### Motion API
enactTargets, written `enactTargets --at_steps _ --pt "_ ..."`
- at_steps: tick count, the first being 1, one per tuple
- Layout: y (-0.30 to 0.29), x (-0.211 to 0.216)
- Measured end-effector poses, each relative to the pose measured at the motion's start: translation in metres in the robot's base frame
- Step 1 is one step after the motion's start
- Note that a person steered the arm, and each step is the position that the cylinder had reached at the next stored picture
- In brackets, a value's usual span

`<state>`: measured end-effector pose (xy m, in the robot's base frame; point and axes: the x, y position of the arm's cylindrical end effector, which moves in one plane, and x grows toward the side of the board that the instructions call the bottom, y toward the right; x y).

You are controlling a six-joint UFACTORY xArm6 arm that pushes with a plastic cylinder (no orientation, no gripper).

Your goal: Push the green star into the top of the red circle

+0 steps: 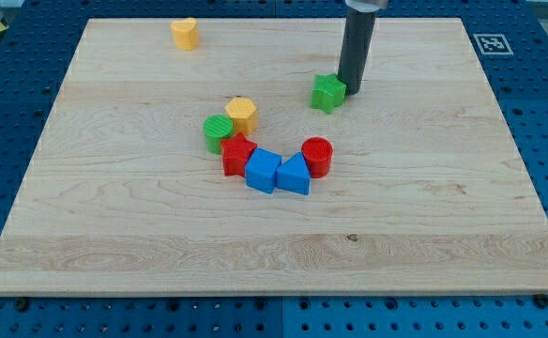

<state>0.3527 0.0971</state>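
Observation:
The green star (pixel 327 93) lies on the wooden board, above and slightly right of the red circle (pixel 317 156). There is a clear gap of bare wood between them. My tip (pixel 351 90) stands just to the right of the green star, touching or almost touching its upper right side. The red circle sits at the right end of a cluster of blocks near the board's middle.
The cluster holds a blue triangle (pixel 293 176), a blue cube (pixel 263 171), a red star (pixel 238 153), a green circle (pixel 219 132) and a yellow hexagon (pixel 242 115). An orange-yellow heart (pixel 185 33) lies near the top left. The board's top edge (pixel 274 19) is well behind the rod's tip.

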Motion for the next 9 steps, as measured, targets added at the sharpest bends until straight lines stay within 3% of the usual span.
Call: enactTargets --at_steps 2,4,9 --pt "-0.005 -0.043" --pt "-0.018 0.027" --pt "-0.039 0.056"
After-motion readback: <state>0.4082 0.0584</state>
